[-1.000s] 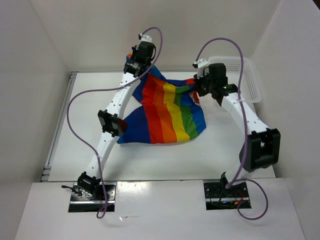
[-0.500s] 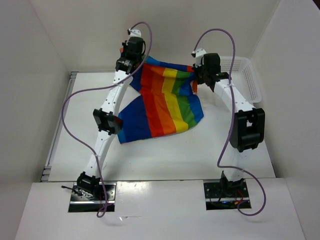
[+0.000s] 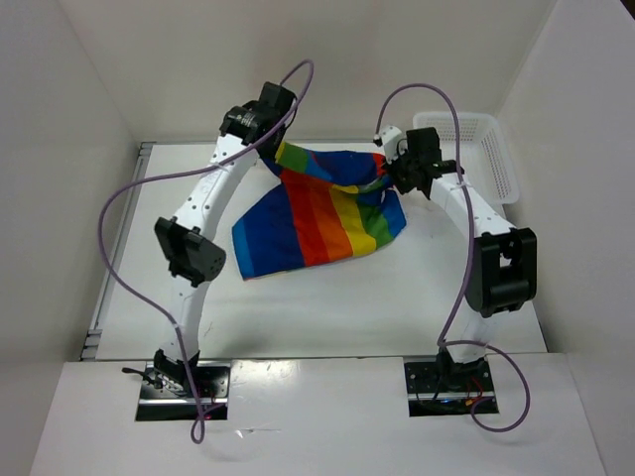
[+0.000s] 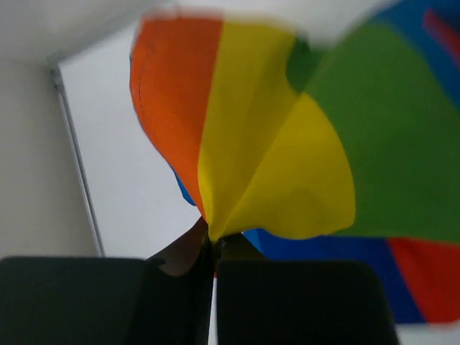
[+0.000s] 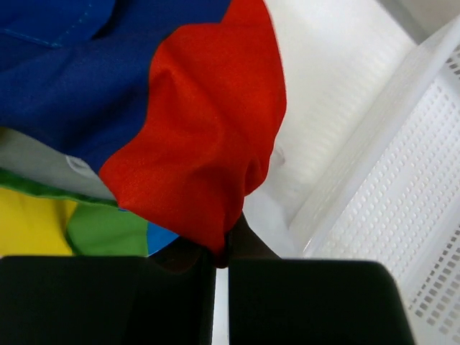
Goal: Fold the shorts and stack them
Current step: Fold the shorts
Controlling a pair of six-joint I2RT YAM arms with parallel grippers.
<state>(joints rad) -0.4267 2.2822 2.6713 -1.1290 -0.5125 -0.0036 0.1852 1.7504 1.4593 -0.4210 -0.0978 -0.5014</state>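
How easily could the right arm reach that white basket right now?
Probably yes: the basket sits close beside the right gripper, with nothing between them. But that gripper is shut on the shorts, so it would likely drag the cloth along.

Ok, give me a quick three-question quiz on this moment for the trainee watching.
1. True or false: the left claw and right claw are both shut on the shorts.
2. Which stripe does the right claw pinch: A red, B yellow, C orange?
3. Fill in: the basket sits to the ___ of the shorts.
Key: 1 true; 2 A; 3 right.
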